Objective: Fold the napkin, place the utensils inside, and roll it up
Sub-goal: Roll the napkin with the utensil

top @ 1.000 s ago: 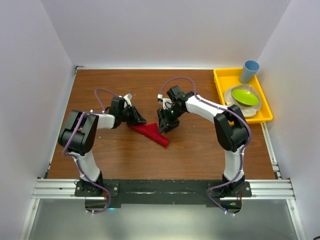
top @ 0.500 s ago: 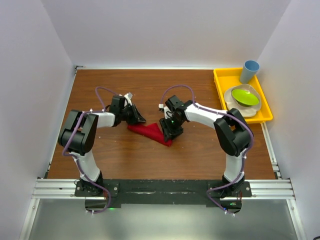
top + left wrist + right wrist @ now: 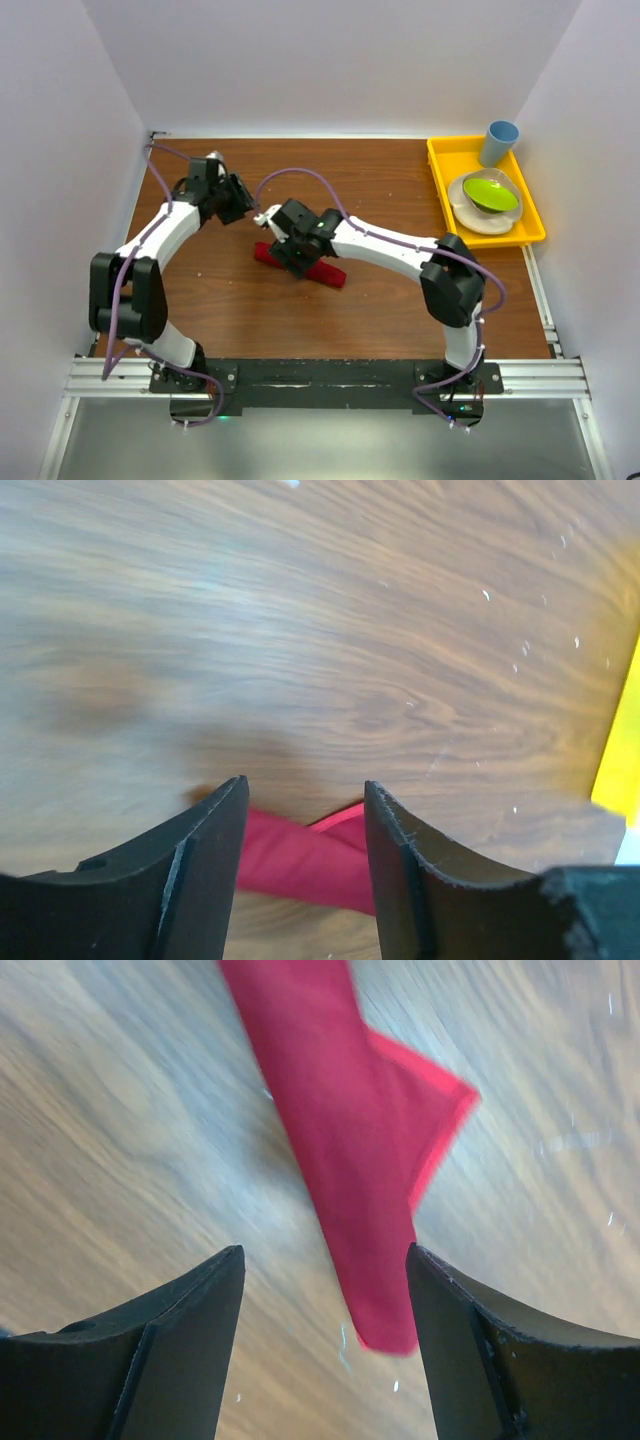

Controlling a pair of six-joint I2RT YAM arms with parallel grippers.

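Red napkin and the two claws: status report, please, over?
Left claw open, empty, clear of napkin. Right claw open, over it. Napkin a narrow folded strip; no utensil visible. Nothing in the way.

I count two robot arms, the left arm (image 3: 160,228) and the right arm (image 3: 390,250), and two tools, the left tool (image 3: 303,790) and the right tool (image 3: 325,1252); one bench (image 3: 380,305); one red napkin (image 3: 327,273); one yellow tray (image 3: 437,170); one blue cup (image 3: 498,142); one green bowl (image 3: 490,193); one pale plate (image 3: 478,220).
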